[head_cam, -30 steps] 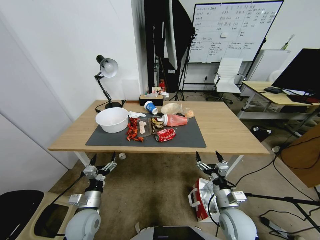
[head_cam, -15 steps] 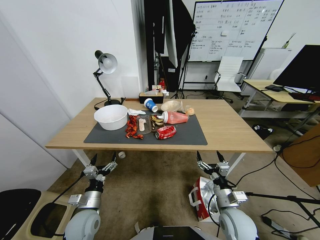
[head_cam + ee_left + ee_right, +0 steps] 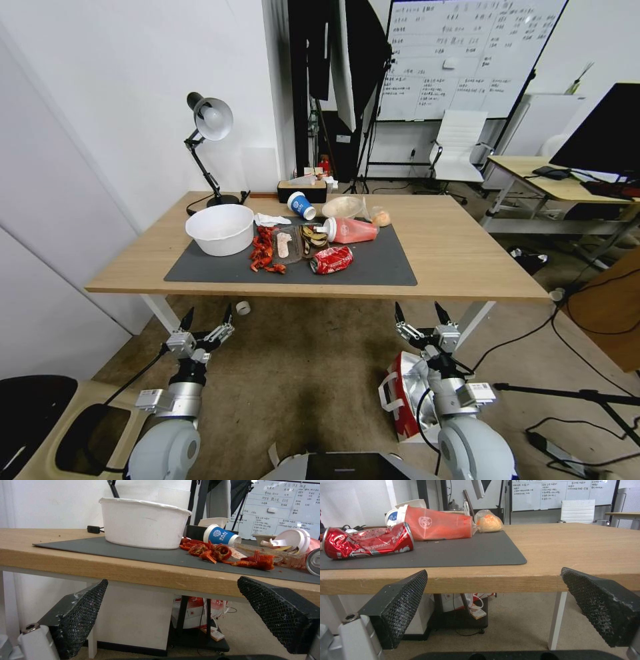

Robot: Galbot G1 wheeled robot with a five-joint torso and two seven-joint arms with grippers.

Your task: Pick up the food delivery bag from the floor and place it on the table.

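The food delivery bag (image 3: 402, 393), white with red edges and silver foil lining, stands on the floor (image 3: 313, 373) at the lower right, partly hidden behind my right arm. My right gripper (image 3: 419, 311) is open, held just above and beyond the bag, facing the table's front edge. My left gripper (image 3: 208, 313) is open too, over bare floor to the left. The light-wood table (image 3: 460, 260) with a dark grey mat (image 3: 373, 267) stands straight ahead. In both wrist views the black fingers (image 3: 83, 615) (image 3: 396, 607) stand wide apart below the tabletop edge.
On the mat lie a white bowl (image 3: 220, 229), red food scraps (image 3: 261, 253), a crushed red can (image 3: 331, 259) and cups. A desk lamp (image 3: 210, 120) stands at the back left. Cables (image 3: 533, 333) and a black stand cross the floor at right. A beige bin (image 3: 40, 440) sits at lower left.
The whole picture has shifted slightly, so the camera moved. Both grippers stay open in the same pose and the bag lies where it was.
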